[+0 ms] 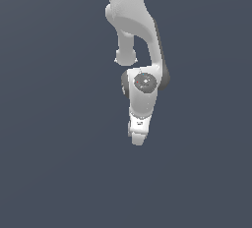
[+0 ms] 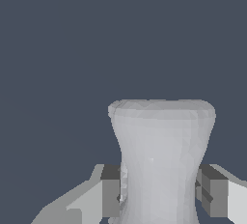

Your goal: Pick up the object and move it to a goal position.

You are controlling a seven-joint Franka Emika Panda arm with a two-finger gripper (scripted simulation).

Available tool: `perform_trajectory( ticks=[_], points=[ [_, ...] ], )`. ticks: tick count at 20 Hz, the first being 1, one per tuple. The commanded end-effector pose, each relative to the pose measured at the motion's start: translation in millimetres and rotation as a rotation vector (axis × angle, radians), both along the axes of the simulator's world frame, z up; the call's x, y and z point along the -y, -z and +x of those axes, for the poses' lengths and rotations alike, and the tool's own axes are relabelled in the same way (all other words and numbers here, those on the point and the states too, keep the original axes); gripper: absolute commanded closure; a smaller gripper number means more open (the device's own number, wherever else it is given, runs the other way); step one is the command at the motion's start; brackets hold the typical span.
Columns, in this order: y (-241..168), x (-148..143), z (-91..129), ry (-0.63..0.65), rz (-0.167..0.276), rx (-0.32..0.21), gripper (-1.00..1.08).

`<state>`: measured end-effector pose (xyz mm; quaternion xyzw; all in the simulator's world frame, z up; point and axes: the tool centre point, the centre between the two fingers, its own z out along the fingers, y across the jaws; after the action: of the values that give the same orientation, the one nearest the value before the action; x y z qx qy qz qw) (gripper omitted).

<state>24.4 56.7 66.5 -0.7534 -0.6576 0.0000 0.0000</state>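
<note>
one object [image 2: 161, 160] – one hand [image 2: 161, 194]

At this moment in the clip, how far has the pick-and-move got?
Done, it seems: the grasp. In the wrist view the pale grey object sits between the two fingers, which press on its narrow waist. In hand: carrying it, though the exterior view shows only the arm and gripper over plain ground, the object hidden there. Left: reaching the goal, which no picture marks, so the remaining distance cannot be judged.
</note>
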Motion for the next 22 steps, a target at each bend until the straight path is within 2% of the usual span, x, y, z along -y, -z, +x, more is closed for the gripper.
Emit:
perform_trajectory(
  ticks=[1, 6, 11, 22],
  points=[
    [0, 0, 0, 0.000, 0.000, 0.000, 1.08],
    [-13, -1, 1, 0.000, 0.000, 0.000, 1.08],
    [-44, -5, 3, -0.001, 0.000, 0.000, 1.08],
    [-157, -18, 12, -0.002, 0.001, 0.000, 1.08]
  ],
)
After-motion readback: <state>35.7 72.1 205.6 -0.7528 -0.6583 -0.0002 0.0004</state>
